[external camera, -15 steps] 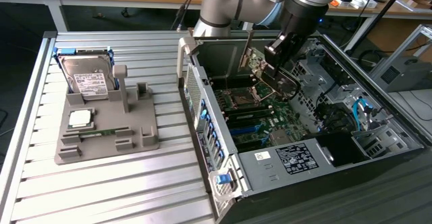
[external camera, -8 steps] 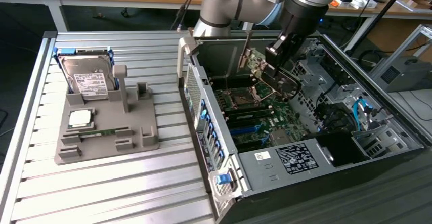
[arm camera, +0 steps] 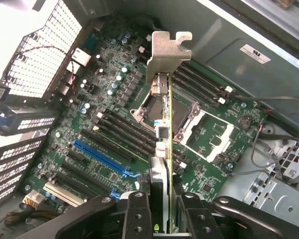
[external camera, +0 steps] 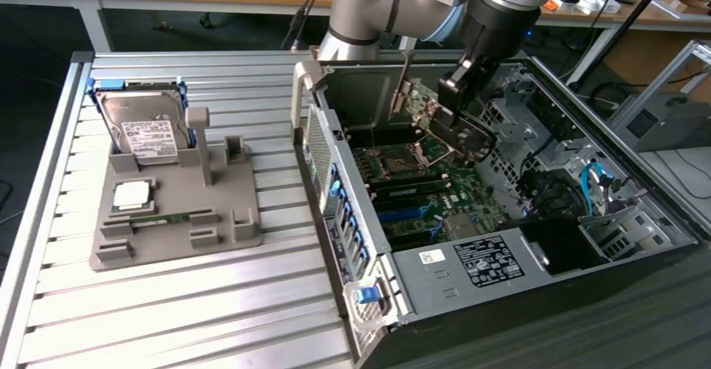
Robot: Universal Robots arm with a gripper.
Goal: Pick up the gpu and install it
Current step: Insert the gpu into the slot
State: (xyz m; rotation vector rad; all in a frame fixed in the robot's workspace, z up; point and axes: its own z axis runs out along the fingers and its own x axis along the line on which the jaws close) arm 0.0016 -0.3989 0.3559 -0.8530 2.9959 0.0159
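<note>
1. The gpu (arm camera: 162, 132) hangs in the air inside the open computer case (external camera: 333, 161), above the motherboard (arm camera: 114, 99) and not touching it. In the wrist view it is seen edge-on.
2. Its silver end bracket (arm camera: 168, 52) points away from the wrist. This probably lets the bracket line up with the case's rear openings when the card goes down.
3. The gripper (arm camera: 164, 219) grips the card near its middle. Its fingers (arm camera: 137, 214) are set narrow and pressed against the card's two flat faces. Holding it by the faces leaves the long edges free, which suits a card that has to be pushed into a slot.
4. The long blue slot (arm camera: 99, 155) and the dark slots beside it lie off to one side of the card, so I judge it is not yet seated.
5. Outside the case, the hard drive (external camera: 146, 132) stands upright in a grey fixture (external camera: 239, 219) on the slatted table (external camera: 166, 319), well apart from the arm.
</note>
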